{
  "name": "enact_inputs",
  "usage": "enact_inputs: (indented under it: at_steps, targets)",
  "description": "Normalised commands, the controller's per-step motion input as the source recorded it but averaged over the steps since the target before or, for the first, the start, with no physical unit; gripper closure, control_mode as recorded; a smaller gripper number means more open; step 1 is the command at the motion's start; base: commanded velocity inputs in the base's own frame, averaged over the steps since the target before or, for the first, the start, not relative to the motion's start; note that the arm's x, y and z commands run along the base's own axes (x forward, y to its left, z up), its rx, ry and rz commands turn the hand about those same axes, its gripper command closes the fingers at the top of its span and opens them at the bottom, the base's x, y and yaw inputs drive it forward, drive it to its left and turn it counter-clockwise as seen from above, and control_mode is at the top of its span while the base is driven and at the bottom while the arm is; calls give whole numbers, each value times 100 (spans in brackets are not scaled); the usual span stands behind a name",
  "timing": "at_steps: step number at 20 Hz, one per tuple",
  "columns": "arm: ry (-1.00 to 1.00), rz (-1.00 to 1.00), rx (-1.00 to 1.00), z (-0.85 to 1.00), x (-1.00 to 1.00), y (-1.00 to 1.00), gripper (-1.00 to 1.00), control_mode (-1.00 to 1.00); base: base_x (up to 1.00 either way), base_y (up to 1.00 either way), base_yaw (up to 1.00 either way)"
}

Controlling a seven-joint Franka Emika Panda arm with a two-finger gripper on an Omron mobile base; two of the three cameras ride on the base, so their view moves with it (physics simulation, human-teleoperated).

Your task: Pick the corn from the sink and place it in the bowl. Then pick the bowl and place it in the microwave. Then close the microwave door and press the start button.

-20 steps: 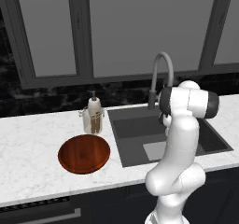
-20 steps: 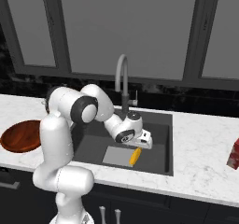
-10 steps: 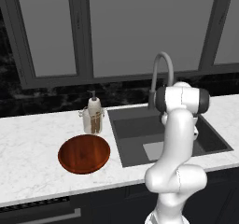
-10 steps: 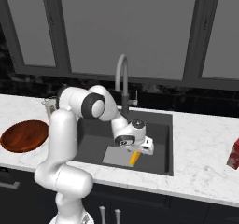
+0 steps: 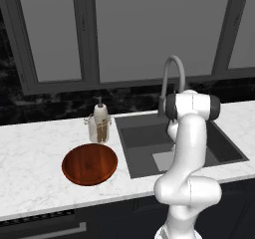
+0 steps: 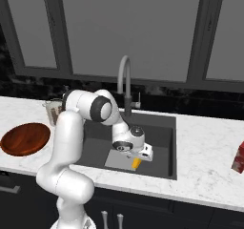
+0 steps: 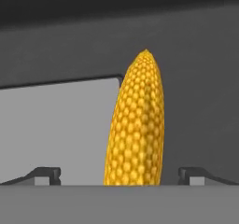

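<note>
Hand low in the sink, over the corn

The hand point(image 7: 119, 174) gapes wide, holding nothing; the corn point(image 7: 136, 125) lies between its fingertips point(image 7: 45, 174) on the sink point(image 6: 157, 147) floor.

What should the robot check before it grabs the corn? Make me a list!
1. Gripper open wide enough: ok, both fingertips stand well apart.
2. Corn between the fingertips: ok, in the hand view it lies in the gap between them, closer to the one on the right of that view.
3. Gripper down in the sink: ok, the hand is low, just over the corn.
4. Fingers touching the corn: cannot tell, the cob's lower end is hidden.
5. Bowl ready: ok, it sits on the counter left of the sink, with nothing in it.
6. Path to the bowl: cannot tell, the bottle holder stands behind it.
</note>
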Motion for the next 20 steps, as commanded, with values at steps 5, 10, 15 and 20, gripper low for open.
enact_inputs:
  at_steps: [5,10,15,20]
  targets:
    - [0,0,0,-45,23,0,-100,-100,0,0,0]
    - [0,0,0,-51,11,0,100,-100,0,0,0]
    - [0,0,0,-1,0,0,100,-100,0,0,0]
    - [0,0,0,3,-11,0,100,-100,0,0,0]
